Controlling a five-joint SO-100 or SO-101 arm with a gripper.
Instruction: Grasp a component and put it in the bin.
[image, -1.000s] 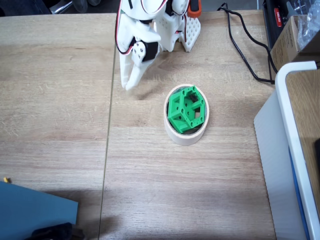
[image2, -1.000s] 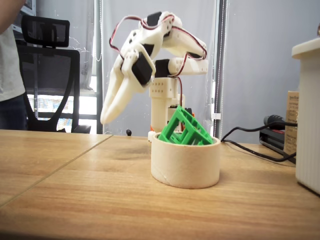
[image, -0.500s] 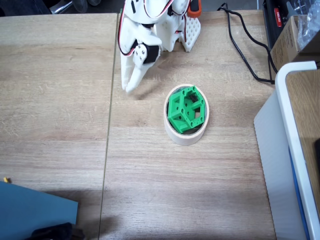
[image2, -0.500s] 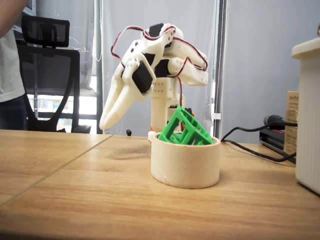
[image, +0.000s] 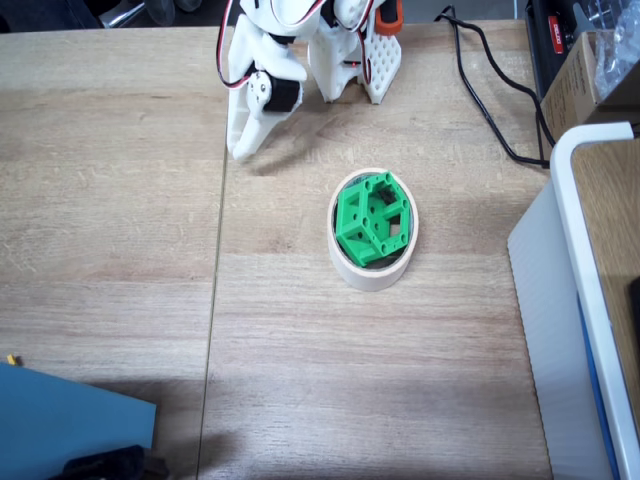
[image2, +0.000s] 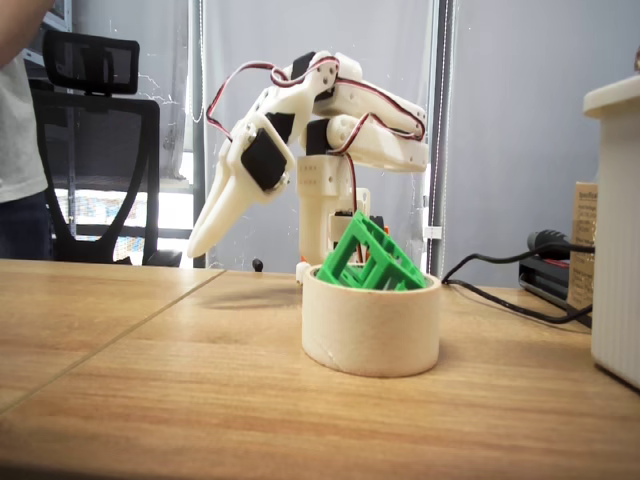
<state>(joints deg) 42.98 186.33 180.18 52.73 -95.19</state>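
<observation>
One green component (image: 371, 220) sits inside the bin (image: 372, 268), a cream ring of tape standing on the wooden table (image: 110, 220); seen from above in a fixed view, the part fills most of the ring's opening, and in the low side-on fixed view the component (image2: 367, 256) is tilted, with one corner rising well above the bin (image2: 370, 326) rim. The white arm (image: 300, 40) is folded at the far edge of the table, and its gripper (image: 240, 150) points down toward the tabletop to the left of the bin and farther back, well apart from it. In the side-on fixed view the gripper (image2: 200, 243) hangs above the wood without touching it, its fingers pressed together into a single tapering point with nothing between them. A black cable (image: 490, 95) runs across the far right part of the table. At the right edge stands a large white-edged box (image: 590, 250), and a blue object (image: 70, 425) lies at the near left corner. In the side-on fixed view a black office chair (image2: 95, 150) stands behind the table on the left, and part of a person (image2: 20, 130) in a light shirt shows at the left edge.
</observation>
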